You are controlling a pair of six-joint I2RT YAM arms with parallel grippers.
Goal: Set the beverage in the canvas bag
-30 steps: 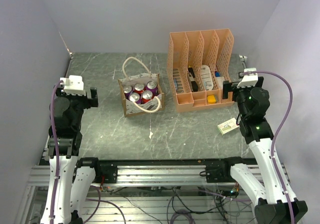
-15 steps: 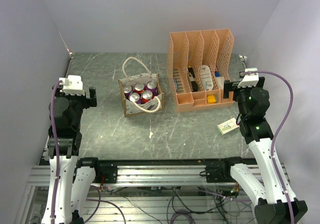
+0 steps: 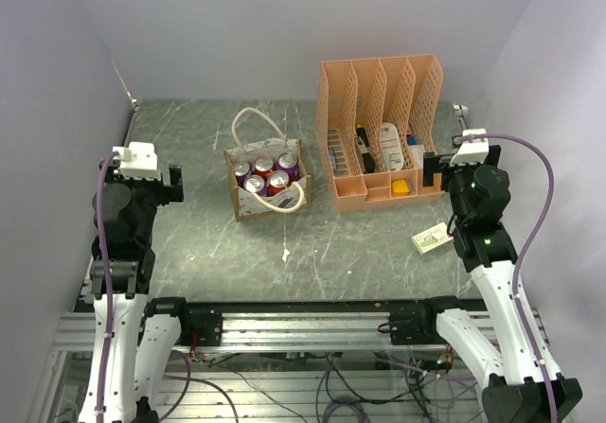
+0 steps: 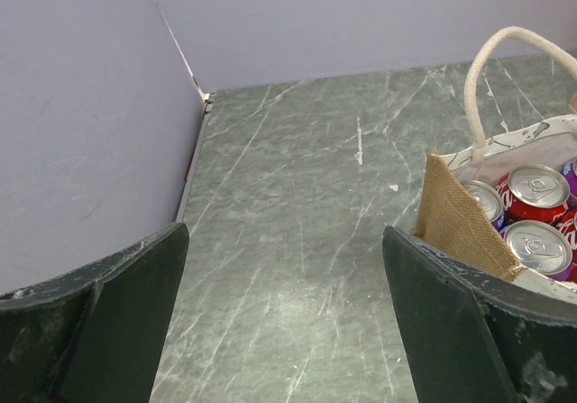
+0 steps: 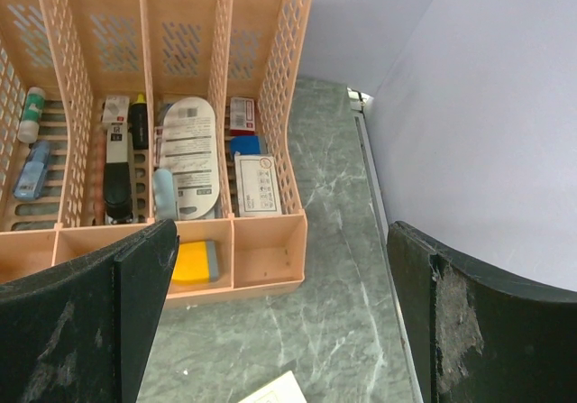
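Observation:
The canvas bag [image 3: 268, 182] stands in the middle of the table, brown edges, off-white speckled sides, two cream looped handles. Several red and purple beverage cans [image 3: 266, 171] stand inside it. In the left wrist view the bag [image 4: 460, 218] is at the right edge with can tops [image 4: 535, 189] showing. My left gripper [image 3: 172, 182] is open and empty, raised at the left, well apart from the bag; it also shows in its own view [image 4: 284, 326]. My right gripper [image 3: 431, 172] is open and empty at the right, by the organizer's near right corner, also seen in the right wrist view [image 5: 279, 322].
An orange file organizer [image 3: 381, 130] with pens, cards and a yellow block stands at the back right, also in the right wrist view [image 5: 261, 268]. A small white box [image 3: 431, 241] lies near the right arm. A white scrap [image 3: 286, 253] lies on the table. Walls close in left and right.

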